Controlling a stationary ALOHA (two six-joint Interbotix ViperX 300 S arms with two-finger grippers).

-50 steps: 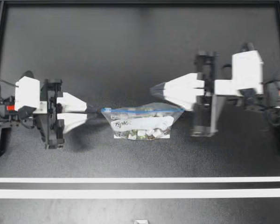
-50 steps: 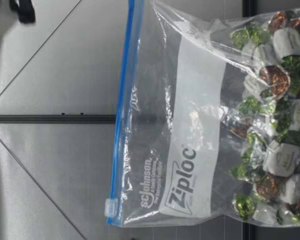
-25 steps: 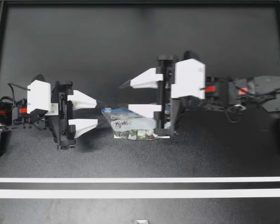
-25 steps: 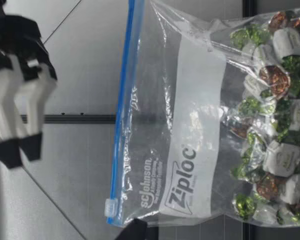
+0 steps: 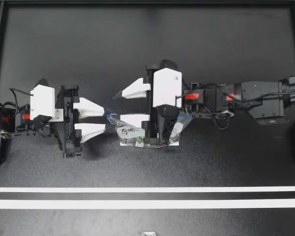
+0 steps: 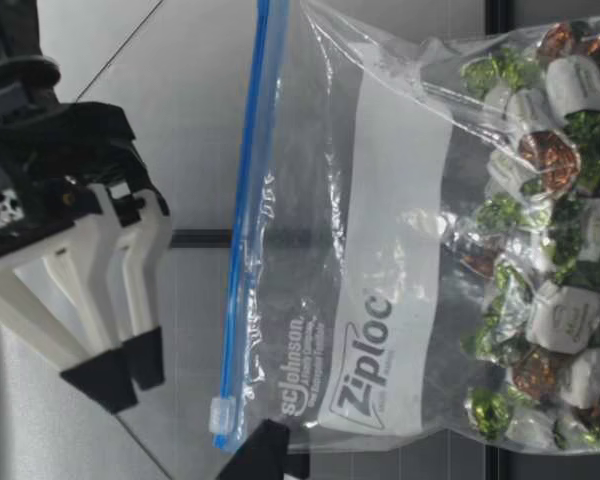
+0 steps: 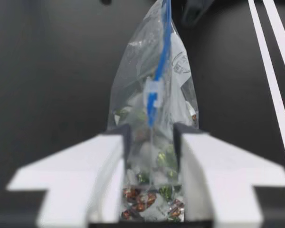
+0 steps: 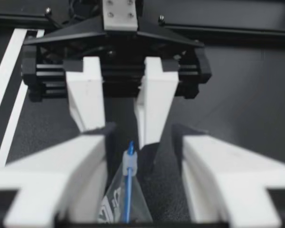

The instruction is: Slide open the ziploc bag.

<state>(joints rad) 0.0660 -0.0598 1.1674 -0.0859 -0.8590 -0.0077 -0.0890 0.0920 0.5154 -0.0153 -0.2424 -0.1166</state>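
The ziploc bag (image 5: pixel 132 135) stands upright near the middle of the bench (image 5: pixel 137 49). Its lower part is packed with wrapped candies (image 6: pixel 540 300) in green, brown and white, and its blue zip track (image 6: pixel 245 250) runs along the top. The white slider (image 7: pixel 153 95) sits at the end of the track that faces my left arm.

My left hand (image 5: pixel 104 119) is low at that end of the bag, its fingers spread a little. In the left wrist view the bag's corner lies between them with the slider just ahead. In the right wrist view the slider shows in the gap between the two fingers, and neither finger clearly touches it.

My right hand (image 5: pixel 122 105) reaches in past the middle and hangs above the bag with its fingers spread wide. From above, one finger lies over the zip track and the other over bare bench toward the far edge. In the low view it hovers clear of the track.
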